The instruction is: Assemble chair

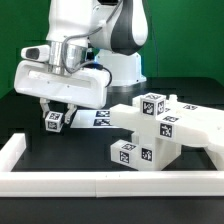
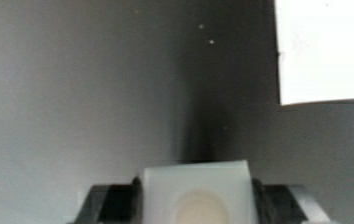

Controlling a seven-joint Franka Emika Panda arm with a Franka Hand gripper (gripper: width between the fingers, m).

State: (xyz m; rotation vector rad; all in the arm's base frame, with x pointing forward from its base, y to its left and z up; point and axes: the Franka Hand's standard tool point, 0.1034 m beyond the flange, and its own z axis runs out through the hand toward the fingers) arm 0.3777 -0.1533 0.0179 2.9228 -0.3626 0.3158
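My gripper [image 1: 57, 108] hangs low over the table at the exterior view's left. It is shut on a small white chair part [image 1: 54, 120] that bears a black-and-white tag. In the wrist view that white part [image 2: 200, 195] fills the gap between the two black fingers [image 2: 117, 203]. The rest of the chair [image 1: 150, 125], a cluster of blocky white tagged parts, lies to the exterior view's right of the gripper and apart from it. A long white chair piece [image 1: 205, 128] runs off toward the right edge.
The marker board [image 1: 98, 118] lies flat on the black table just right of the gripper. A white border rail [image 1: 100, 181] runs along the front, with a branch [image 1: 14, 152] up the left side. A white surface [image 2: 325, 50] shows in the wrist view, too blurred to name.
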